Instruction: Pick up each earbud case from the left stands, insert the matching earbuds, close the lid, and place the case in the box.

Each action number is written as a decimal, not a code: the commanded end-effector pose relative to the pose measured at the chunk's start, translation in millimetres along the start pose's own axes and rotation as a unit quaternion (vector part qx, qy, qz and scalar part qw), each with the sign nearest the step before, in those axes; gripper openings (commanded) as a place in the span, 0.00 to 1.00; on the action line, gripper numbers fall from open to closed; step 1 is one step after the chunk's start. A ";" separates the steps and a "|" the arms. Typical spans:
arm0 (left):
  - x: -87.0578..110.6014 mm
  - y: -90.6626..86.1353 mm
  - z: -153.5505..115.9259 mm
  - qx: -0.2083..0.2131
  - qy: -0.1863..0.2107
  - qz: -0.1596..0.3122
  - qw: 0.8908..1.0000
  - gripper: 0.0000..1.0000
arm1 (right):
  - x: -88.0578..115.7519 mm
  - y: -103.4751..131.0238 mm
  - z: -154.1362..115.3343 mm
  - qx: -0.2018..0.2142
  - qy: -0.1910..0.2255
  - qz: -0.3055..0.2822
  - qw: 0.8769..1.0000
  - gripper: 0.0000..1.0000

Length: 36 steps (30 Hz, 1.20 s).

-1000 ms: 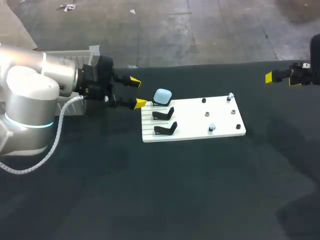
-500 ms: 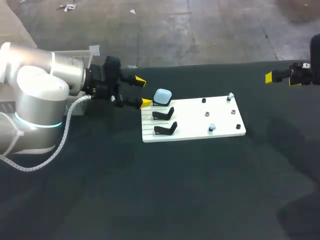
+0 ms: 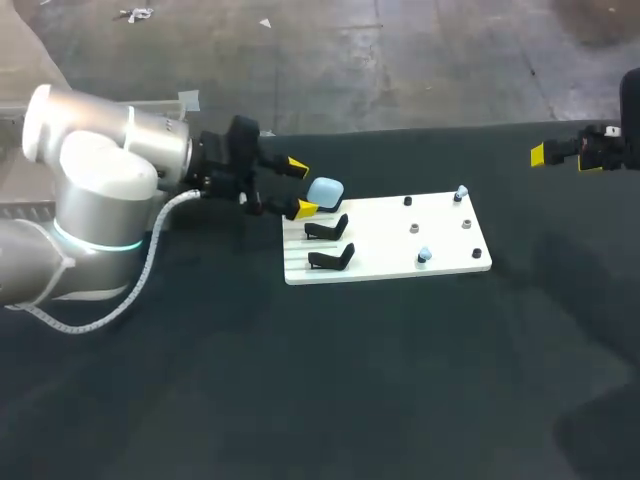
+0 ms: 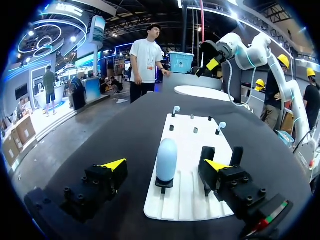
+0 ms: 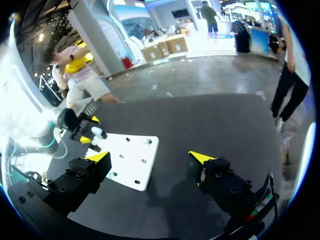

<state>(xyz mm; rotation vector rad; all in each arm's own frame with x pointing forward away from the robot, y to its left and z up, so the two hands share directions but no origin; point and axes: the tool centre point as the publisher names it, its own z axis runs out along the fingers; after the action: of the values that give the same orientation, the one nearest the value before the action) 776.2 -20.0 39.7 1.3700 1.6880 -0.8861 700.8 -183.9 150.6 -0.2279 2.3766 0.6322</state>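
One case (image 3: 325, 191) left of frame centre; left gripper (image 3: 301, 188) has slid up to it, fingers spread, not yet pinching. Right gripper (image 5: 150, 157) spread, idle.

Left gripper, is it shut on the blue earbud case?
No, the left gripper is open, both fingers clear of the blue earbud case.
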 end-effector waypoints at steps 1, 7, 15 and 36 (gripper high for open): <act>-0.6 6.2 7.0 0.006 0.000 -0.004 1.000 1.00 | 0.4 -0.6 0.1 -0.001 0.000 -0.001 1.000 1.00; -1.4 5.4 14.1 0.013 -0.002 -0.006 1.000 0.94 | 0.4 -0.6 0.1 -0.001 0.000 -0.001 1.000 1.00; 1.8 4.5 18.3 0.021 -0.010 -0.012 1.000 0.84 | 0.4 -0.6 0.1 -0.001 0.000 -0.001 1.000 1.00; 5.7 2.5 27.1 0.035 -0.020 -0.018 0.999 0.58 | 0.4 -0.6 0.1 -0.001 0.000 -0.001 1.000 1.00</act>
<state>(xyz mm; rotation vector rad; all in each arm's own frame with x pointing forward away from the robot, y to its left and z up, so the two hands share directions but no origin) 779.2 -40.1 23.7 1.3608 1.6725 -0.9913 700.7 -183.9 150.6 -0.2279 2.3766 0.6322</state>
